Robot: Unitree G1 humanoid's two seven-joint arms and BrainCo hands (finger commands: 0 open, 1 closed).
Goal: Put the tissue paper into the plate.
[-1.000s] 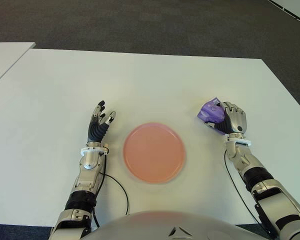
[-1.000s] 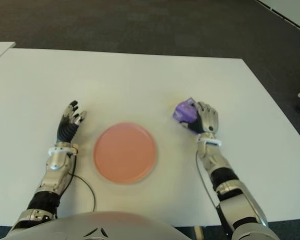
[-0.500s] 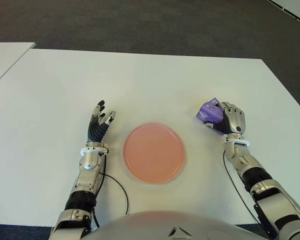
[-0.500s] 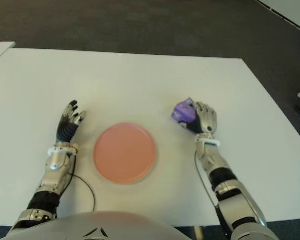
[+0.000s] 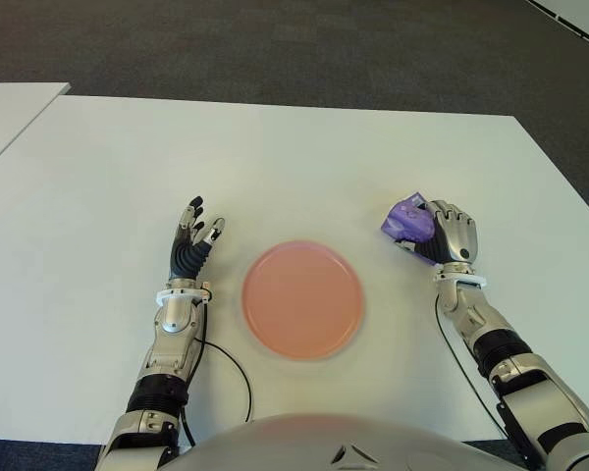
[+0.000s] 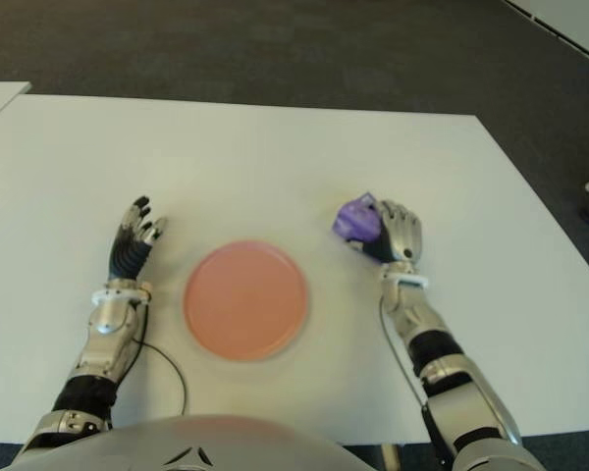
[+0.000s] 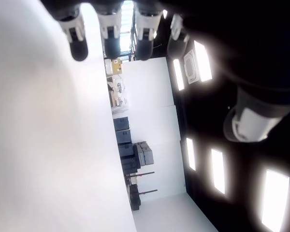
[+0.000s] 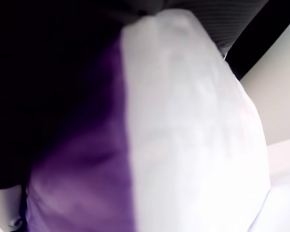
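Observation:
A purple tissue pack is held in my right hand, whose fingers are curled around it, to the right of the plate. In the right wrist view the purple and white tissue pack fills the picture, pressed against the palm. The round pink plate lies on the white table between my two arms, with nothing on it. My left hand shows to the left of the plate, fingers spread and holding nothing.
A second white table shows at the far left edge. Dark carpet lies beyond the table's far edge. A thin black cable runs on the table near my left forearm.
My right hand with the tissue pack has shifted slightly left, toward the plate. The left hand has edged a little to the left.

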